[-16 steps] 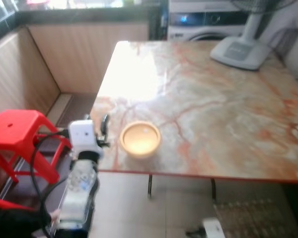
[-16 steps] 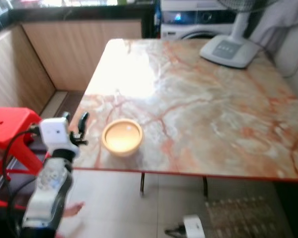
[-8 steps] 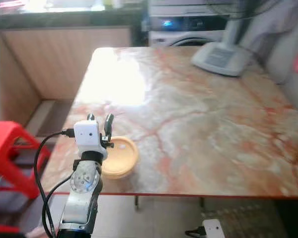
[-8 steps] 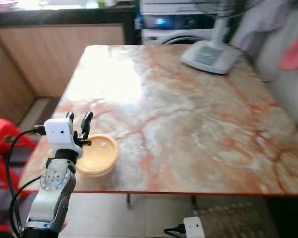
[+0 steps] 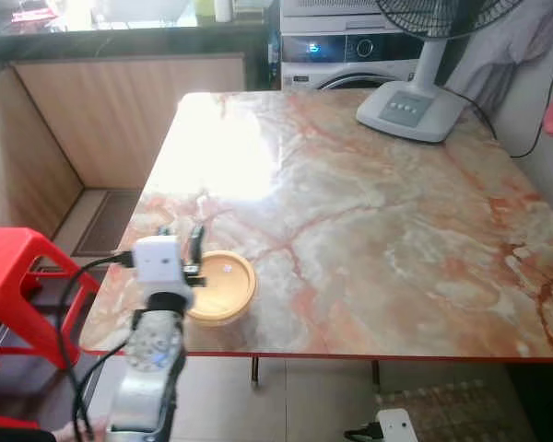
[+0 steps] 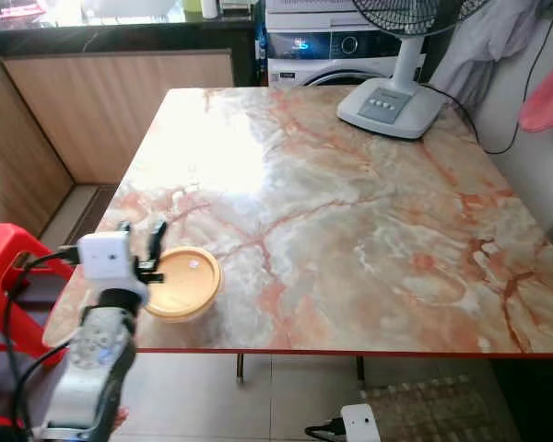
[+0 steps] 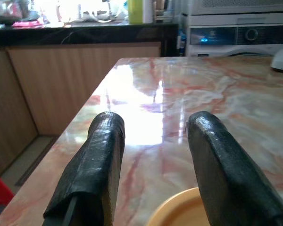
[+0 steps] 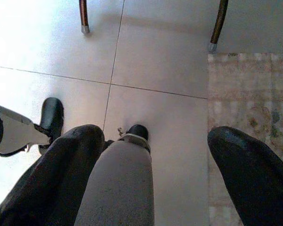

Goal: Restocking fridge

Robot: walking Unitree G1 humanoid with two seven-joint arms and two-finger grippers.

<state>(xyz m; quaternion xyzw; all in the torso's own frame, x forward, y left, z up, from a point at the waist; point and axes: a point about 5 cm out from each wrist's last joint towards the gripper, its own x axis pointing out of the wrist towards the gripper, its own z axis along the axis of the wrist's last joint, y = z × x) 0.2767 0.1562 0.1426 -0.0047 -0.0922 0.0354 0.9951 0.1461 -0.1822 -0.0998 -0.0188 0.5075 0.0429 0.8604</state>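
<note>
A round yellow-orange container with a flat lid sits near the front left corner of the marble table. My left gripper is raised over that corner, just left of the container and close to its rim. It is open with nothing between its fingers. In the left wrist view the two black fingers stand apart, and the container's rim shows low between them. My right gripper hangs open above the tiled floor beside my grey leg.
A white fan base stands at the table's far right, with a washing machine behind it. A red stool stands left of the table beside wooden bench panels. A rug and table legs are below.
The camera has shifted and sharpened. My left gripper has come from off the table's left edge to just beside the container, still open.
</note>
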